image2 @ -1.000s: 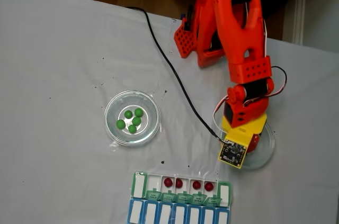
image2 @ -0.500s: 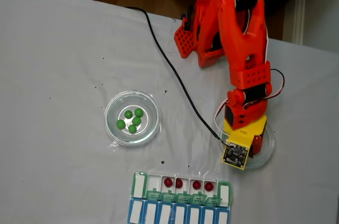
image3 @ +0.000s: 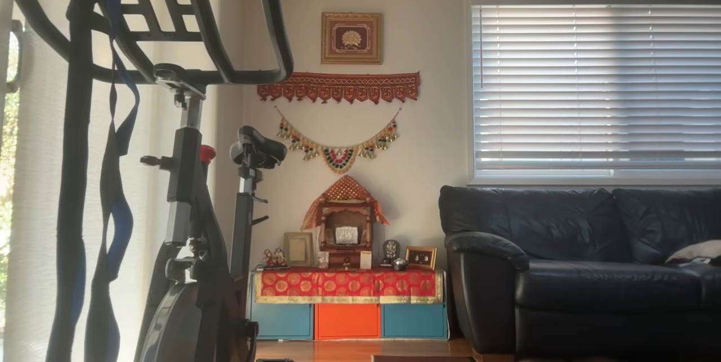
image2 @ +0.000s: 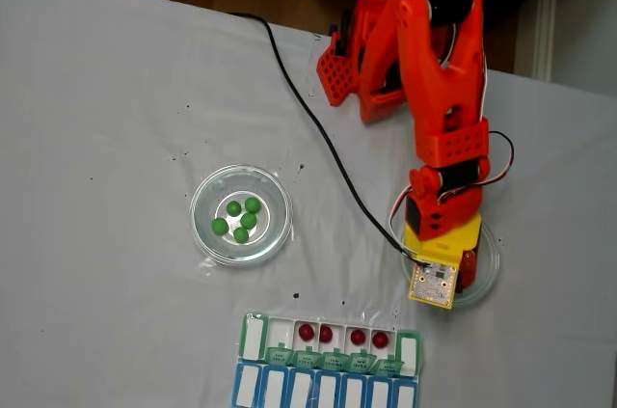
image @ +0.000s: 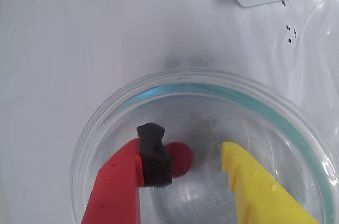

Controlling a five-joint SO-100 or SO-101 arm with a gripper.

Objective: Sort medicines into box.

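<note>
Reaching down into the clear glass dish (image: 201, 128), the claw (image: 190, 152) sits spread in the wrist view, its red finger with the black pad (image: 153, 155) on the left and its yellow finger (image: 254, 181) well off to the right. The last dark red medicine (image: 180, 158) lies just beside the pad, possibly touching it, with a wide gap to the yellow side. The risk, as it looks: the glossy ball skids along the curved glass as the fingers come together and pops out of the pinch. In the fixed view the box (image2: 328, 360) waits nearby on the tabletop (image2: 96, 138) with four red balls (image2: 306, 332) already in it; five green ones (image2: 241, 218) lie in the other dish (image2: 240, 215).
</note>
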